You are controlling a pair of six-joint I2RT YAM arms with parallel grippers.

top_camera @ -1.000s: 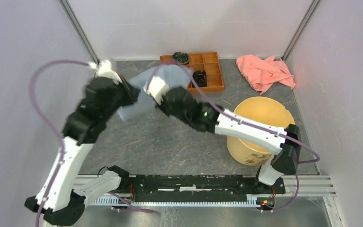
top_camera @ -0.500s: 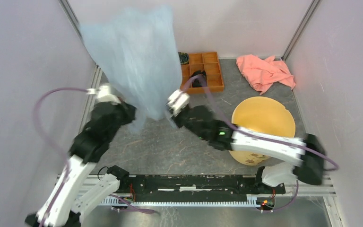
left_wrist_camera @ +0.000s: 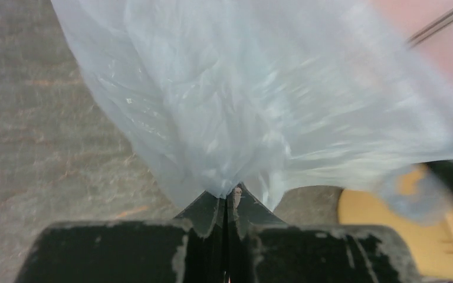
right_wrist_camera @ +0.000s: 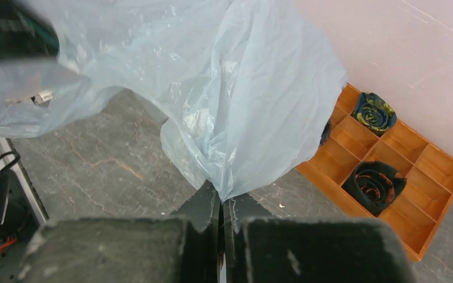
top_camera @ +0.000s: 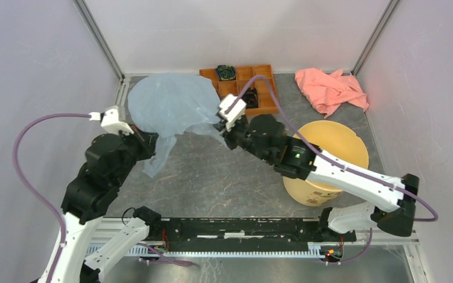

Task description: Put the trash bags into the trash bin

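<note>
Item: trash bag (top_camera: 171, 106); thin translucent pale blue-grey film, crinkled, spread in a billowed sheet in the air between the two arms, over the far left part of the table (top_camera: 212, 177); one loose tail hangs down beside the left arm, and whether it touches the surface cannot be told. Hold: left gripper (left_wrist_camera: 227, 197) with jaws pressed together on a gathered pinch of the film; right gripper (right_wrist_camera: 221, 203) likewise closed on a bunched fold at the bag's other side. Destination: trash bin (top_camera: 304, 188), round pale yellow bucket, upright and open-mouthed at the right, partly under the right arm and well apart from the bag; nothing of the bag is in it yet. Handling, by judgement: very light, limp, slick, apt to catch air and balloon; likely to stretch or tear if the arms pull against each other; best taken at a bunched edge or a handle loop, never on flat film. Surface: dark grey stone-patterned top, matt. Room: plain pale walls with metal corner posts; wooden tray (top_camera: 276, 88) of compartments at the far edge, dark coiled pieces (right_wrist_camera: 373, 183) in some of them; pink cloth (top_camera: 330, 88) crumpled in the far right corner.
</note>
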